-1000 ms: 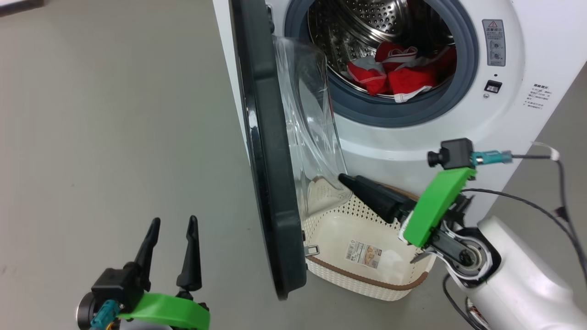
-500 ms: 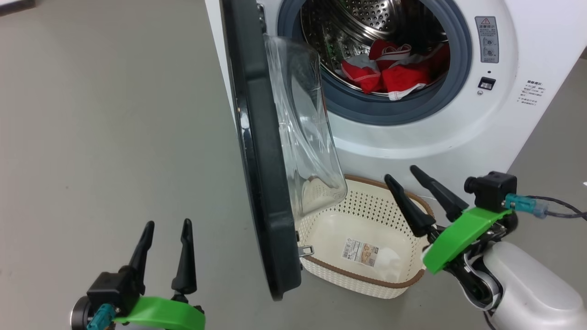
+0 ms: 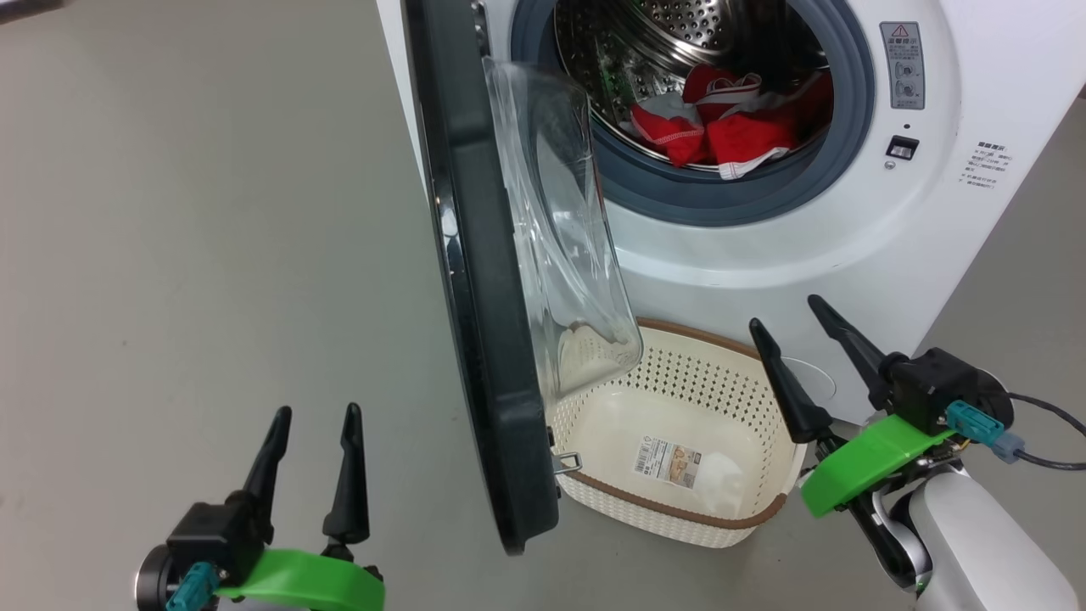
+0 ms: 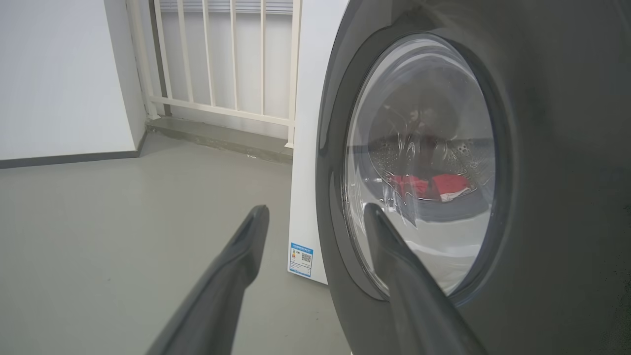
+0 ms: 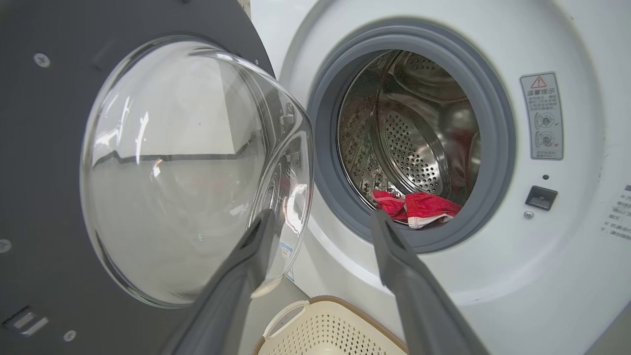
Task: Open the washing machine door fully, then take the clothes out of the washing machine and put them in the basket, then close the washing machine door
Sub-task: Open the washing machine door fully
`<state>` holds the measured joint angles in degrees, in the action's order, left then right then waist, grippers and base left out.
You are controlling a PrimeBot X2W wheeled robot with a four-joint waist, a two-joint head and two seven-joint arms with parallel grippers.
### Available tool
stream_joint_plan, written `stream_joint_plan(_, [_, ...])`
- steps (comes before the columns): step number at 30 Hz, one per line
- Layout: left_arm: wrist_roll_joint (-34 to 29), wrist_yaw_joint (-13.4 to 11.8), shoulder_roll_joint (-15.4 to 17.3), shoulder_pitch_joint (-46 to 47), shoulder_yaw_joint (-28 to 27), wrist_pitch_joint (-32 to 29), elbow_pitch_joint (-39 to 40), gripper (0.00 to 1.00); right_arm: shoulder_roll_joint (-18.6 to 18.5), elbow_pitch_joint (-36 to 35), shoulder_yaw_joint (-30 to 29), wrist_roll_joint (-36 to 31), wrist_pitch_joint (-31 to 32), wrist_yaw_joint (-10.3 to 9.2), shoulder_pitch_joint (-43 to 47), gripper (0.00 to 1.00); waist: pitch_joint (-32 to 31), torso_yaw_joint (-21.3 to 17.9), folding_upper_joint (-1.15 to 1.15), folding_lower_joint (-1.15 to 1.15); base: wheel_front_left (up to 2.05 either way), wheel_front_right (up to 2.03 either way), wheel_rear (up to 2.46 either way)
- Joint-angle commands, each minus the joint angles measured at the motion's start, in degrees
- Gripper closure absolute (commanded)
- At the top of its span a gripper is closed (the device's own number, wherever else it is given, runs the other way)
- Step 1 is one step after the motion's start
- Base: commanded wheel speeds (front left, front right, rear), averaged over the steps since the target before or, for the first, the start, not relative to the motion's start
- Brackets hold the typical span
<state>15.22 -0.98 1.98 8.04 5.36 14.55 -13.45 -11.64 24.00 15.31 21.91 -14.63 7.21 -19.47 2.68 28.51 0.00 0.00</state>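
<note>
The white washing machine stands with its door swung out edge-on, the glass bowl facing the drum. Red clothes with white trim lie at the front of the steel drum. The cream basket sits on the floor below the opening, with just a paper label on its floor. My right gripper is open, at the basket's right end, fingers pointing up at the machine front. My left gripper is open, left of the door and apart from it. In the wrist views: left gripper, door, right gripper, clothes.
Bare grey floor spreads to the left of the door. A white railing and a wall stand behind the machine's side, which carries a small blue label. A cable trails from my right wrist.
My right gripper has drawn back from beside the glass bowl over the basket to the basket's right end, turning its fingers up toward the machine. The left gripper stays put.
</note>
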Motion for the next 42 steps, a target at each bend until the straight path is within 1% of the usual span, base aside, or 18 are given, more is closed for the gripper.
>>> stream_joint_plan(1, [0.3, 0.3, 0.9, 1.3, -1.6, 0.4, 1.6, 0.0, 0.5, -2.3, -0.7, -1.5, -0.4, 0.28, 0.5, 0.0, 0.0, 0.0, 0.0, 0.0, 0.0, 0.0, 0.0])
stream_joint_plan(6, [0.5, 0.8, 0.9, 1.4, -1.5, 0.4, 1.5, 0.0, 1.7, -4.1, -3.5, -3.5, -0.4, 0.28, 3.1, 0.0, -0.3, 0.0, 0.0, 0.0, 0.0, 0.0, 0.0])
stream_joint_plan(24, [0.8, 1.6, 0.9, 1.2, -1.8, 0.4, 0.4, 0.0, 2.9, -4.4, -5.6, -4.2, -0.4, 0.28, 5.5, 0.0, -1.5, 0.0, 0.0, 0.0, 0.0, 0.0, 0.0])
stream_joint_plan(25, [0.8, 1.7, 0.9, 1.1, -1.7, 0.4, 0.1, 0.33, 3.0, -4.4, -5.7, -4.2, -0.4, 0.28, 5.6, 0.0, -1.6, -0.1, 0.0, 0.0, 0.0, 0.0, 0.0])
stream_joint_plan(27, [1.0, 1.9, 0.9, 1.2, -1.6, 0.4, -0.1, 0.93, 3.2, -4.4, -5.8, -4.2, -0.4, 0.28, 5.8, 0.0, -1.7, -0.1, 0.0, 0.0, 0.0, 0.0, 0.0])
stream_joint_plan(28, [1.0, 2.2, 0.9, 1.2, -1.4, 0.4, -0.3, 1.0, 3.3, -4.4, -5.9, -4.2, -0.4, 0.28, 5.9, 0.0, -1.7, -0.1, 0.0, 0.0, 0.0, 0.0, 0.0])
stream_joint_plan(33, [1.0, 2.4, 0.9, 2.0, -0.9, 0.4, 0.0, 1.0, 3.5, -4.0, -6.2, -4.0, -0.4, 0.28, 6.4, 0.0, -1.9, -0.3, 0.0, 0.0, 0.0, 0.0, 0.0])
stream_joint_plan(37, [0.9, 1.9, 0.9, 3.4, -0.9, 0.4, 2.6, 1.0, 3.4, -4.0, -6.8, -3.8, -0.4, 0.28, 6.6, 0.0, -2.0, -0.4, 0.0, 0.0, 0.0, 0.0, 0.0])
stream_joint_plan(39, [0.6, 0.7, 0.9, 4.5, -1.0, 0.4, 5.3, 1.0, 3.4, -4.0, -7.0, -3.8, -0.4, 0.28, 6.8, 0.0, -2.0, -0.4, 0.0, 0.0, 0.0, 0.0, 0.0])
stream_joint_plan(42, [1.7, -1.2, 0.9, 6.0, -0.5, 0.4, 9.8, 1.0, 3.6, -3.7, -7.2, -3.6, -0.4, 0.28, 6.9, 0.0, -2.0, -0.6, 0.0, 0.0, 0.0, 0.0, 0.0])
